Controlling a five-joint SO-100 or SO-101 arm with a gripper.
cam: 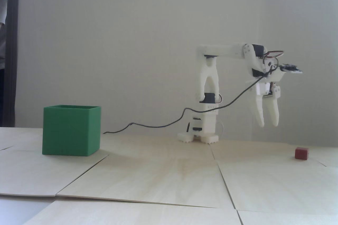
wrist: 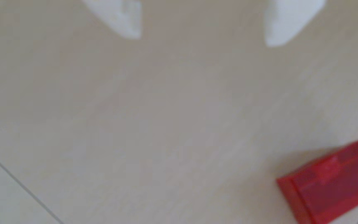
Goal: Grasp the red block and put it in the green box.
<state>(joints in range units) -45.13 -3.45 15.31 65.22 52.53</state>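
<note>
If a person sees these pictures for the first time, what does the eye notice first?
In the fixed view, the green box stands large at the left on the pale table. The tiny red block lies far right. The white end effector hangs open above the table, left of the block, holding nothing.

White plastic arm (cam: pixel 211 77), black servos, black cable (cam: pixel 158 126)

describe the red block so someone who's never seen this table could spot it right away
In the fixed view, start at the white arm standing mid-table and follow it right to its open gripper hanging in the air. The red block sits on the table below and right of it. It is a tiny dark-red cube, unlike the big green box far left.
</note>
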